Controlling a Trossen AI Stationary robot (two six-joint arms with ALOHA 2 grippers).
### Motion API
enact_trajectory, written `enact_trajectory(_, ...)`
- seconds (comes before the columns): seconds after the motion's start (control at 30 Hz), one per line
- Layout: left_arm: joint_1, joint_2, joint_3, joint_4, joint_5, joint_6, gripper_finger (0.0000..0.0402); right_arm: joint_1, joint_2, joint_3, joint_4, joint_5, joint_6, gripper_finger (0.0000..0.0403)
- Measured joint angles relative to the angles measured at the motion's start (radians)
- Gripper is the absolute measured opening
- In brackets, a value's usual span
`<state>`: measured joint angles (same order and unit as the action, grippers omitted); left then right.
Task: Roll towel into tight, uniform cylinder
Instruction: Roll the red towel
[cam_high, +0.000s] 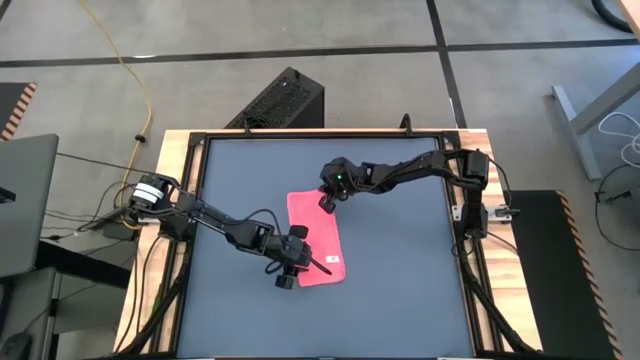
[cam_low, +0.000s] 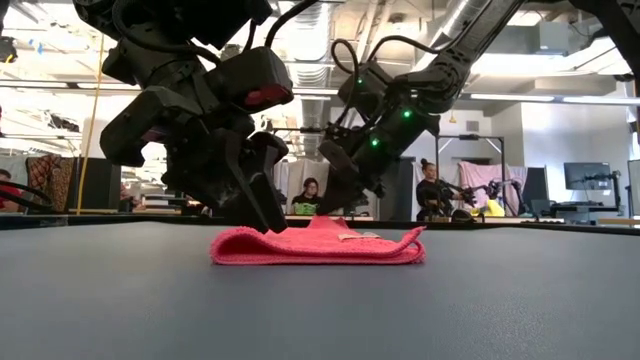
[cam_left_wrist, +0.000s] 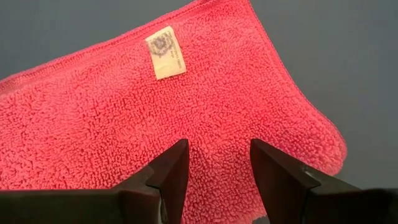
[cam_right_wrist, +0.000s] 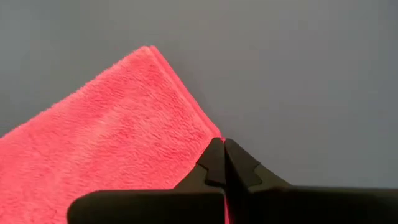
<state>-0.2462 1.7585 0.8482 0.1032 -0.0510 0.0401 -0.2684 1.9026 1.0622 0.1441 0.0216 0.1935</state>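
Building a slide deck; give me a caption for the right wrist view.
Right gripper shut on the short edge of the folded pink towel lying on the grey table.

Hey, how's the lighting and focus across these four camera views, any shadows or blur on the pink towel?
High view: even light, the towel sharp. Low view: bright ceiling lights behind leave both arms as dark shapes, and the near tabletop is soft. Left wrist view: the towel's pile and white tag are crisp. Right wrist view: the towel looks slightly soft, with no hard shadows.
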Motion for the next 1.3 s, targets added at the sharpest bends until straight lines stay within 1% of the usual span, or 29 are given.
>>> enact_trajectory(0.17,0.000,-0.001,-0.001,0.001,0.055,-0.072,0.0159,-0.002,-0.006,0.000,-0.034,0.000,0.010,0.0014)
enact_trajectory(0.37,0.000,-0.055,-0.002,0.020,0.121,-0.117,0.0143,0.012,-0.081,0.000,-0.188,0.000,0.093,0.0012)
enact_trajectory(0.43,0.000,-0.071,-0.002,0.024,0.116,-0.116,0.0138,0.026,-0.114,0.000,-0.242,0.000,0.102,0.0012)
enact_trajectory(0.57,-0.001,-0.074,-0.002,0.028,0.059,-0.084,0.0133,0.061,-0.166,0.000,-0.314,0.021,0.113,0.0012)
enact_trajectory(0.6,-0.004,-0.072,-0.002,0.031,0.037,-0.059,0.0133,0.072,-0.168,0.001,-0.320,0.058,0.107,0.0012)
enact_trajectory(0.7,-0.013,-0.051,-0.002,0.067,-0.033,-0.005,0.0133,0.094,-0.151,0.001,-0.324,0.214,0.083,0.0012)
enact_trajectory(0.73,-0.015,-0.043,-0.003,0.083,-0.035,-0.018,0.0132,0.093,-0.138,0.001,-0.307,0.232,0.082,0.0012)
enact_trajectory(0.77,-0.015,-0.039,-0.003,0.114,-0.016,-0.044,0.0132,0.086,-0.128,0.001,-0.298,0.229,0.084,0.0013)
enact_trajectory(0.83,-0.021,-0.038,-0.002,0.136,0.036,-0.087,0.0132,0.072,-0.106,0.000,-0.295,0.198,0.094,0.0014)
enact_trajectory(0.9,-0.037,-0.038,-0.002,0.135,0.037,-0.099,0.0132,0.063,-0.087,0.001,-0.281,0.196,0.094,0.0014)
enact_trajectory(1.0,-0.064,-0.038,-0.002,0.126,-0.027,-0.106,0.0132,0.052,-0.050,0.000,-0.267,0.210,0.094,0.0015)
enact_trajectory(1.17,-0.091,-0.038,-0.002,0.074,-0.101,-0.164,0.0132,0.043,-0.016,0.001,-0.259,0.209,0.094,0.0015)
enact_trajectory(1.23,-0.102,-0.038,-0.013,0.067,-0.159,-0.188,0.0132,0.043,-0.016,0.001,-0.263,0.210,0.094,0.0015)
enact_trajectory(1.3,-0.109,-0.038,-0.038,0.094,-0.234,-0.222,0.0132,0.044,-0.016,0.001,-0.261,0.212,0.095,0.0015)
